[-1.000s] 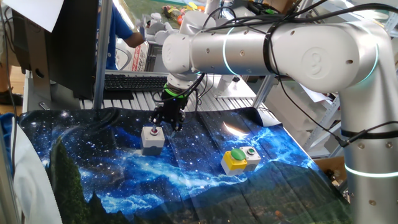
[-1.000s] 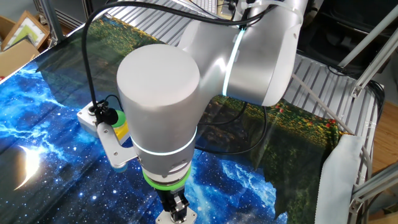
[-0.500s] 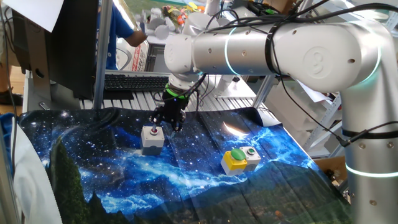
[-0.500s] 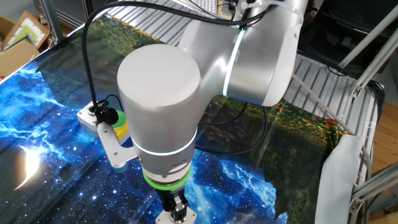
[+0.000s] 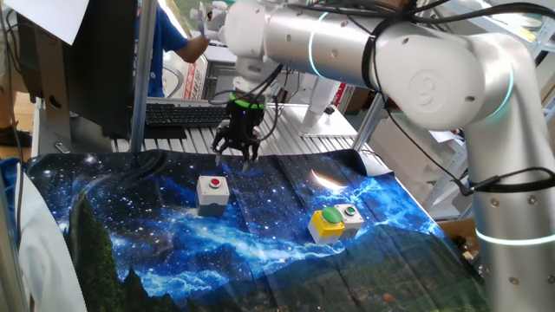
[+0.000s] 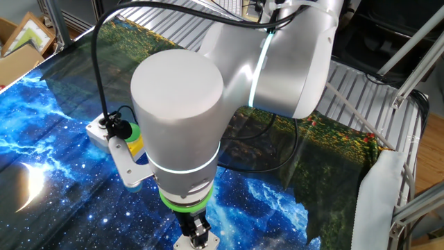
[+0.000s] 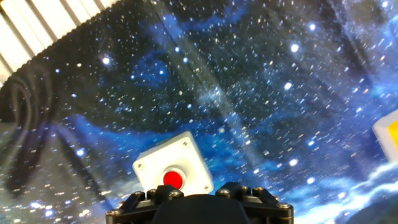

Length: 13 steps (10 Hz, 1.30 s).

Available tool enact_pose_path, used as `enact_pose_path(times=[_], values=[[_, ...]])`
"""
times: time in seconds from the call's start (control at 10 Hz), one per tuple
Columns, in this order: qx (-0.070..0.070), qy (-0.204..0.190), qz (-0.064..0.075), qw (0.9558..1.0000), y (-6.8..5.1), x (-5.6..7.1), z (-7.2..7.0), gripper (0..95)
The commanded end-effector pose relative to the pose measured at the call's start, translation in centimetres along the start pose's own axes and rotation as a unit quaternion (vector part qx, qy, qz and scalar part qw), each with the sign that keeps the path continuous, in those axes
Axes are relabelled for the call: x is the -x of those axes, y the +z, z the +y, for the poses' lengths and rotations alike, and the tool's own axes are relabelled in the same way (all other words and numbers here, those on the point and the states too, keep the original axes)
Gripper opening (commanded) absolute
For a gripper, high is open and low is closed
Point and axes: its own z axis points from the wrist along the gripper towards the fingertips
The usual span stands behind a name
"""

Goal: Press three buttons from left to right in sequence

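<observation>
The grey box with the red button (image 5: 212, 192) stands on the starry cloth at the left. The yellow box with the green dome (image 5: 327, 222) and the small grey box with the tiny green button (image 5: 351, 217) stand side by side at the right. My gripper (image 5: 236, 152) hangs above and slightly behind the red-button box, clear of it. The hand view looks down on the red-button box (image 7: 173, 169), with a corner of the yellow box (image 7: 389, 134) at the right edge. No view shows the fingertips clearly. In the other fixed view the arm hides most of the boxes.
A black keyboard (image 5: 186, 113) lies on the slatted metal table behind the cloth. A dark panel and a metal post (image 5: 139, 78) stand at the back left. A white sheet (image 6: 381, 201) hangs at the cloth's edge.
My gripper has risen off the red-button box and drawn a little back; the arm's upper part has swung higher. The boxes have not moved.
</observation>
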Motion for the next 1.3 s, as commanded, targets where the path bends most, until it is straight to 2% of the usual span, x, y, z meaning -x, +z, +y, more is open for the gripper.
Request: enact_pose_path(times=[0.1, 0.3, 0.8, 1.0, 1.3], values=[[0.005, -0.004, -0.005, 1.0, 0.19, -0.23, -0.19, 57.0], [-0.004, -0.056, -0.003, 0.9984, 0.15, -0.2, -0.2, 57.0], [-0.019, -0.078, 0.032, 0.9963, -0.6, 0.12, -0.48, 57.0], [-0.027, -0.076, 0.032, 0.9963, -0.57, 0.34, -0.59, 57.0], [-0.027, -0.074, 0.033, 0.9963, -0.53, 0.49, -0.67, 57.0]])
